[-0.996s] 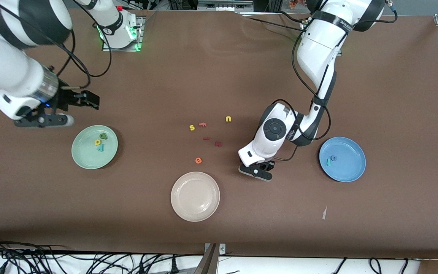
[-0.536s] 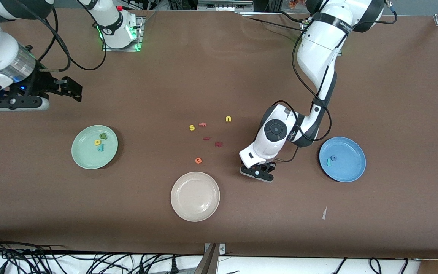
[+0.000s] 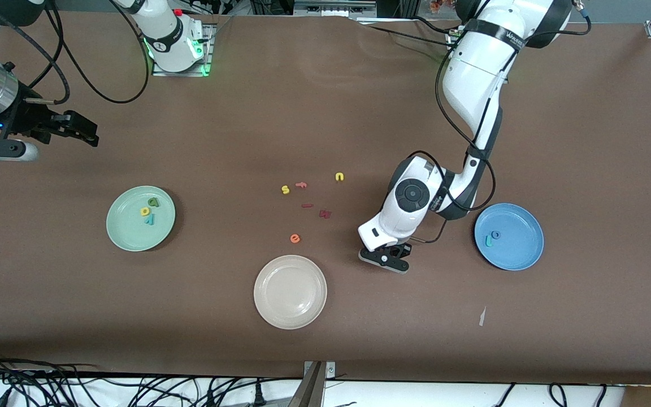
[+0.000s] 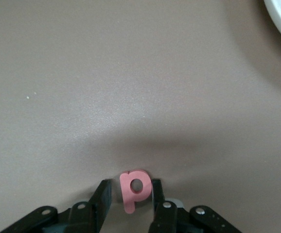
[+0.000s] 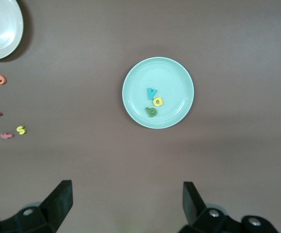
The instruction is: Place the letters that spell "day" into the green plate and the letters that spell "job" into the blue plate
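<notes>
Salmon-pink "b" [image 4: 135,188] sits between the left gripper's [image 4: 132,204] narrowed fingers near the cream plate [image 3: 290,291]; right gripper [image 5: 126,204] draws back, spread wide.

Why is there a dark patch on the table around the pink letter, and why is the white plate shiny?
Left wrist view: the left gripper and arm shade the table around the salmon-pink "b". Front view: the cream-white plate shows soft glare from overhead light, and each plate casts a faint shadow.
</notes>
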